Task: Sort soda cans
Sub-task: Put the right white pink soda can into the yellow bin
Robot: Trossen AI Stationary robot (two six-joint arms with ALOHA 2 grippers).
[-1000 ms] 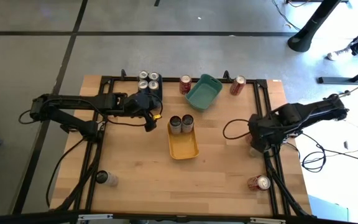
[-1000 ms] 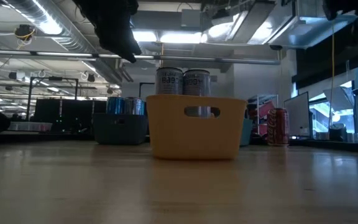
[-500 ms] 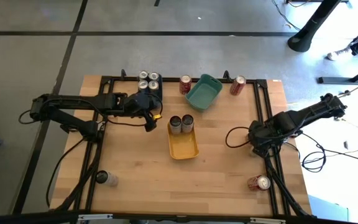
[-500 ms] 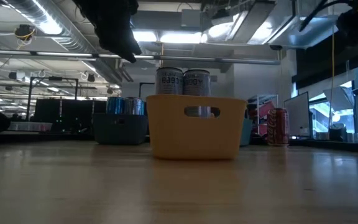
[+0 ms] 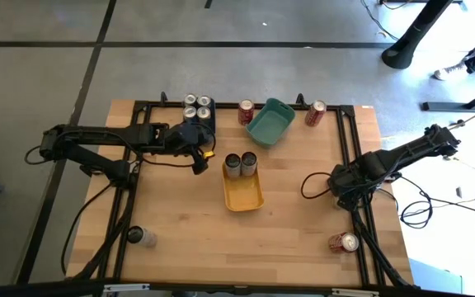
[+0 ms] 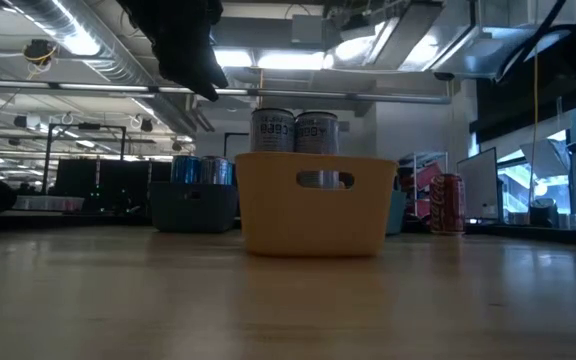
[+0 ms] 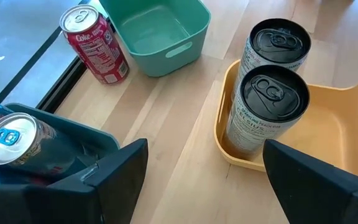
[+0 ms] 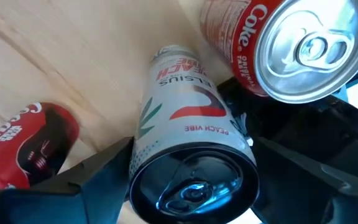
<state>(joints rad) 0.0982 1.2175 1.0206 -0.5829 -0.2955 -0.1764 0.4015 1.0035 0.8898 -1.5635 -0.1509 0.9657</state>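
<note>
My right gripper [image 5: 342,191] hangs open near the table's right edge, pointing steeply down. In its wrist view its fingers stand on either side of a white soda can with a black top [image 8: 188,149]. A red Coke can [image 8: 284,46] and a red-and-dark can [image 8: 27,146] stand close beside it. My left gripper [image 5: 198,155] hovers open between a dark bin with silver-topped cans [image 5: 195,106] and the yellow bin [image 5: 246,195]. Two black-topped cans [image 7: 269,106] stand upright in the yellow bin's far end.
An empty teal bin [image 5: 271,122] sits at the far middle, with an upright red can [image 5: 246,111] to its left and another [image 5: 316,113] to its right. One red can [image 5: 344,242] stands near the right front corner. Another can [image 5: 139,237] stands at the front left.
My right gripper has sunk toward the cans at the table's right edge, shifted a little toward the near edge, and tipped to point more steeply down. Its fingers stay open.
</note>
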